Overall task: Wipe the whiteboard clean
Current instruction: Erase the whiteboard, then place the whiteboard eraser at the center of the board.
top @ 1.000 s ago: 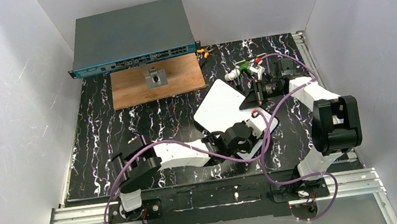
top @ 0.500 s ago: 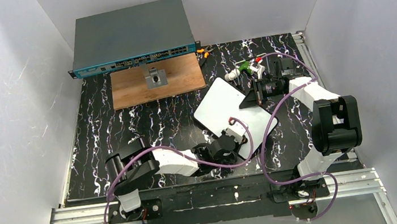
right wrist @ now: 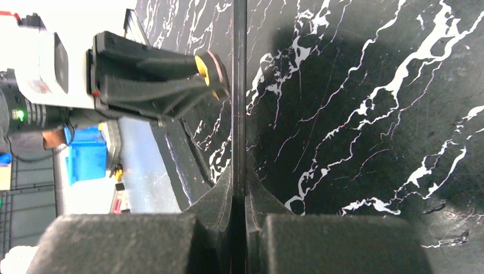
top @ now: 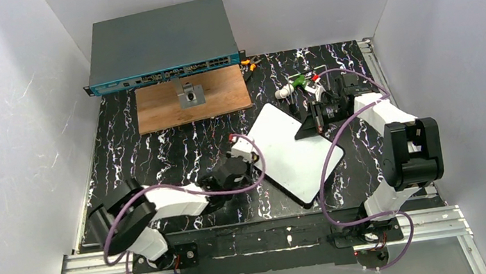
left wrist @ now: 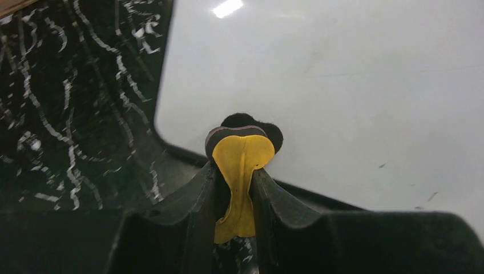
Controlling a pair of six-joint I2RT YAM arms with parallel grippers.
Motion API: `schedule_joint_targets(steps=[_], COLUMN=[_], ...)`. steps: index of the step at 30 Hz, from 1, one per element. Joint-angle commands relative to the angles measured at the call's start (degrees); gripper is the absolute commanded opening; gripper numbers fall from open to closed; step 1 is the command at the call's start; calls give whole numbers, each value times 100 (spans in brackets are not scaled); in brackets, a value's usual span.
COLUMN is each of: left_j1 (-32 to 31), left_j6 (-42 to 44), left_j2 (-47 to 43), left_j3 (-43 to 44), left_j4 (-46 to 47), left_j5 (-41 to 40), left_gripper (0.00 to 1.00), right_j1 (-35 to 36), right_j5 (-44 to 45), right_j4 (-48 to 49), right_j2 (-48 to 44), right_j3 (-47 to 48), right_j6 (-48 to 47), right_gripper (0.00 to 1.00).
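Small glossy white rectangular whiteboard [top: 295,155]: mid-table, right of centre, long axis about 10 to 4 o'clock in the top view. No writing visible, only a few faint specks.

At its 9 o'clock edge: left gripper [left wrist: 237,171], jaws clamped on a thin yellow eraser pad with dark felt face [left wrist: 242,151]. Felt is just off the board near a corner.

At its 1 o'clock edge: right gripper [right wrist: 238,188], pinched onto the rim.

Judgement: open board lies at 3–4 o'clock from the pad, so the sweep falls to the left arm.

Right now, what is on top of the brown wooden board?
A small grey metal bracket sits on the flat brown wooden board, near its far edge. The wood beneath the bracket is hidden.
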Motion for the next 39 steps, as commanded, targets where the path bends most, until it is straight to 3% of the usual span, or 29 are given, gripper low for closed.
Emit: schedule_joint_targets(steps=[1, 9, 16, 21, 24, 26, 30, 39], left_j1=[304, 783, 970, 1000, 1013, 1012, 1030, 1039], left_j6=[-330, -916, -1339, -1404, -1416, -1413, -1365, -1210], left_j2=[-1052, -2506, -2550, -2476, -2620, -2789, -3098, -3555], left_j3=[-648, -1208, -1336, -1342, -1353, -1346, -1318, -1172], left_j4=[-524, -2141, -2382, -2318, -2426, -2514, -2694, -3096], left_j5=[101, 297, 483, 550, 508, 496, 529, 540], left_gripper=[0, 0, 36, 49, 68, 73, 83, 88], right_j1=[41, 41, 40, 41, 41, 41, 41, 21], right_j5=[-411, 309, 1358, 2005, 2224, 2372, 2604, 2828], right_j4=[-1037, -2617, -3547, -4046, -4368, -4434, -4516, -4202], right_j2=[-452, -680, -827, -566, -317, -194, 162, 588], right_j3=[514, 1258, 2359, 3451, 4113, 4426, 5061, 5442], right_j6=[-783, -2429, -3576, -4125, -4536, -4875, -5594, -7569], right_gripper=[1, 1, 1, 1, 1, 1, 1, 1])
